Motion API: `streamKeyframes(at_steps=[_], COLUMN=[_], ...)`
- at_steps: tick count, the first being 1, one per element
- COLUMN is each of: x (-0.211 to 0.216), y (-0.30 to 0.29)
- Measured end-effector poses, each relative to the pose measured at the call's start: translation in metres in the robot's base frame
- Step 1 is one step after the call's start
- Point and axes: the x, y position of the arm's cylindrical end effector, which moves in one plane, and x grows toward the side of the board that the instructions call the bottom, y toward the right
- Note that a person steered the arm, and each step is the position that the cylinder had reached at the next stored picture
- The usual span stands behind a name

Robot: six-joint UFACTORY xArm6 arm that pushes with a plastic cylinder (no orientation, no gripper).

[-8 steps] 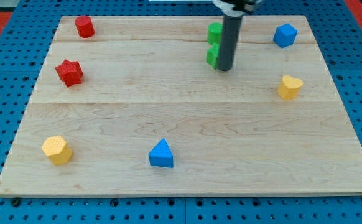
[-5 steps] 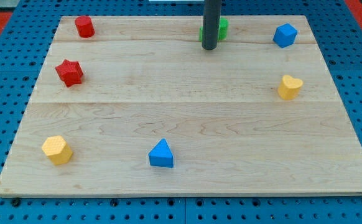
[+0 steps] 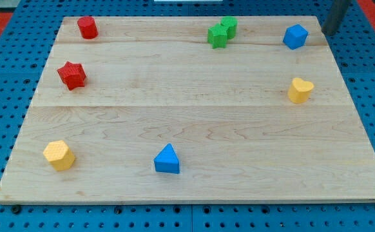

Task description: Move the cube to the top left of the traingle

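Red cylinder block (image 3: 87, 27): top left corner of the wooden board (image 3: 194, 187), well apart from the job.
Blue triangle block (image 3: 167, 159): near the view's bottom, the landmark for the goal spot up and to its left.
Blue cube block (image 3: 296, 36): top right, far from the triangle.
My tip (image 3: 326, 32): bare rod, nothing gripped, just right of the cube at the board's edge, apparently placed to shove it leftward.

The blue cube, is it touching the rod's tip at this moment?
No: the blue cube sits apart from my tip, which is to the cube's right at the board's top right corner.
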Motion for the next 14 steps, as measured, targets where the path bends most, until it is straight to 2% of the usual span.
streamKeyframes(at_steps=[2,3,6,8,9,10,11,12,13,14], x=[0.013,0.034,0.054,0.054,0.041,0.053,0.135,0.187,0.151,0.135], y=[-0.086,-0.111,-0.152,-0.153,-0.157,-0.168,-0.188,-0.219,-0.214,-0.231])
